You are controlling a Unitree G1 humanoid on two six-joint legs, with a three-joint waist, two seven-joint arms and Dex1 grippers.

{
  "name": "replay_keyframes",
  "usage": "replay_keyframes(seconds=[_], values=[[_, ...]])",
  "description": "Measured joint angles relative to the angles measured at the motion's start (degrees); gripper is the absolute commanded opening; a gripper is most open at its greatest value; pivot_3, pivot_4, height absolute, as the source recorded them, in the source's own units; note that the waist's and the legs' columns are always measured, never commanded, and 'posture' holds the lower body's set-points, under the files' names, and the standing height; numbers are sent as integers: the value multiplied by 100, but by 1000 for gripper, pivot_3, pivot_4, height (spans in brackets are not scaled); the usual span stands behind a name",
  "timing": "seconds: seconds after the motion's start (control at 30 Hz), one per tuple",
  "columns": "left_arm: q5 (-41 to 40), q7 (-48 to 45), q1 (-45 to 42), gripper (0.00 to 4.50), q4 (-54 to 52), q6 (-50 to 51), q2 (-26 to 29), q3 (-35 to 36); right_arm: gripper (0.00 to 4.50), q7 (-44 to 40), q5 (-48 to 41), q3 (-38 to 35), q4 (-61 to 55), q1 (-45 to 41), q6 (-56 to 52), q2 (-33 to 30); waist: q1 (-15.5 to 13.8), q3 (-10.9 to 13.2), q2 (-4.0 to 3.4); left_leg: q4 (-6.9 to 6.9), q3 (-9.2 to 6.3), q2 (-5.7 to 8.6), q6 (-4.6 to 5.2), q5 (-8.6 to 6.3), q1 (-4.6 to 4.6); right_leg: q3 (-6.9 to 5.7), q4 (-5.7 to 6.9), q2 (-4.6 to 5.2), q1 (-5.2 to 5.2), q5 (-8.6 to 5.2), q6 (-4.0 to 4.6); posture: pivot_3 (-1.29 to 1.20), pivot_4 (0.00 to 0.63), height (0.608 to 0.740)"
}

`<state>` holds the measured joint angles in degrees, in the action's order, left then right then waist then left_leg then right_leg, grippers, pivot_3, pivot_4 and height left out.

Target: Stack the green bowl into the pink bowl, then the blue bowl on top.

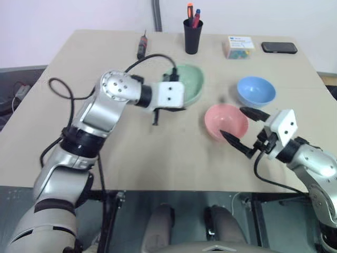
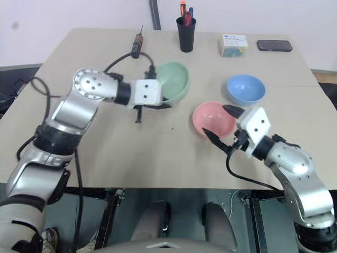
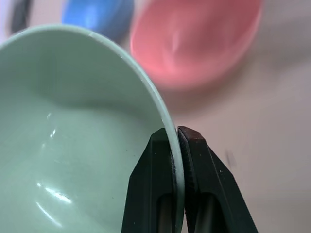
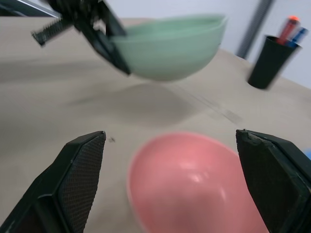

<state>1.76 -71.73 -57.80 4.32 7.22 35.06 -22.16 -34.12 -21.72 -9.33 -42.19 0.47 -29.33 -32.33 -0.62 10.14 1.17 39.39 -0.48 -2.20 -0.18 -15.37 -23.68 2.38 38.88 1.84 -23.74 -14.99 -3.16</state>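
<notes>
My left gripper [image 3: 178, 141] is shut on the rim of the green bowl [image 1: 190, 80], one finger inside and one outside. The bowl hangs tilted above the table, left of the pink bowl [image 1: 225, 119]; the right wrist view shows its shadow on the table beneath it. The pink bowl sits upright on the table, with the blue bowl [image 1: 256, 89] just behind and to the right of it. My right gripper [image 1: 243, 128] stands open at the pink bowl's near right side, with nothing between its fingers [image 4: 80, 170].
A black pen cup [image 1: 192, 36], a small box [image 1: 238, 46] and a dark phone [image 1: 279, 47] line the table's far edge. A screwdriver-like tool [image 1: 141, 46] lies at the back left. The tan table [image 1: 158, 158] has bare room in front.
</notes>
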Motion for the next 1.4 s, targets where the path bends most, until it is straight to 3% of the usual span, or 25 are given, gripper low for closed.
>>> replay_keyframes(seconds=[0.13,0.27,0.3,0.43,0.57,0.73,0.87,1.0,1.23,1.33,1.4], values=[[57,-141,-342,66,913,-894,-807,-330,4500,342,118,-202,-277,385,-42,20,67,-2,-4,2,2,-1,0,0,4,7,3,-4,3,0,0,0,150,740],[81,-503,-397,1304,1664,-1598,-1150,-548,4500,613,285,-225,-431,566,-56,40,158,-2,-4,0,2,-2,0,0,1,9,0,-7,-1,0,0,0,150,740],[77,-589,-399,1926,1775,-1736,-1192,-550,4500,665,312,-221,-446,583,-61,46,161,-1,-4,0,2,-2,0,0,1,8,0,-7,-1,0,0,0,150,740],[48,-659,-402,3292,1944,-1997,-1245,-512,4500,770,372,-215,-512,676,-60,74,137,-1,-4,1,0,-1,1,0,-2,7,-2,-5,0,0,0,0,150,740],[-233,-637,-382,3292,1688,-1359,-1174,-161,4500,631,531,-208,-152,570,67,-187,140,-1,-4,4,1,-1,1,0,-1,7,-2,-4,1,0,-1,0,150,740],[-903,-134,179,3292,550,-91,-954,713,4500,90,1079,-88,1413,-172,762,-1084,186,-5,-18,-1,15,-4,1,0,11,19,4,-4,1,0,-1,0,150,740],[-2161,62,1270,4404,-472,1381,-624,1564,4500,-409,1693,409,3596,-1720,1849,-1516,303,-3,-20,-3,18,-8,0,0,21,22,10,-6,3,0,0,0,150,740],[-2557,677,2250,4404,-1380,1987,-194,2296,4500,-868,2288,1167,5670,-3198,3088,-1403,313,-2,-19,-11,21,-12,0,1,25,23,1,-7,4,0,1,0,150,740],[-3164,1438,3611,4404,-2413,2413,128,3291,4500,-1279,2907,1982,8092,-4613,4398,-849,256,1,-14,-6,11,-4,-5,3,3,10,-5,10,-4,1,1,0,150,740],[-3503,1457,3893,4500,-2699,2612,393,3570,3770,-1324,3093,2108,8893,-4965,4758,-695,237,0,-15,-6,9,0,-6,3,3,7,-4,15,-2,1,0,0,150,740],[-3700,1539,3988,4500,-2864,2737,469,3649,2800,-1360,3183,2160,9315,-5153,4937,-633,233,0,-15,-5,9,0,-5,3,3,7,-3,16,-2,1,0,0,150,740]])
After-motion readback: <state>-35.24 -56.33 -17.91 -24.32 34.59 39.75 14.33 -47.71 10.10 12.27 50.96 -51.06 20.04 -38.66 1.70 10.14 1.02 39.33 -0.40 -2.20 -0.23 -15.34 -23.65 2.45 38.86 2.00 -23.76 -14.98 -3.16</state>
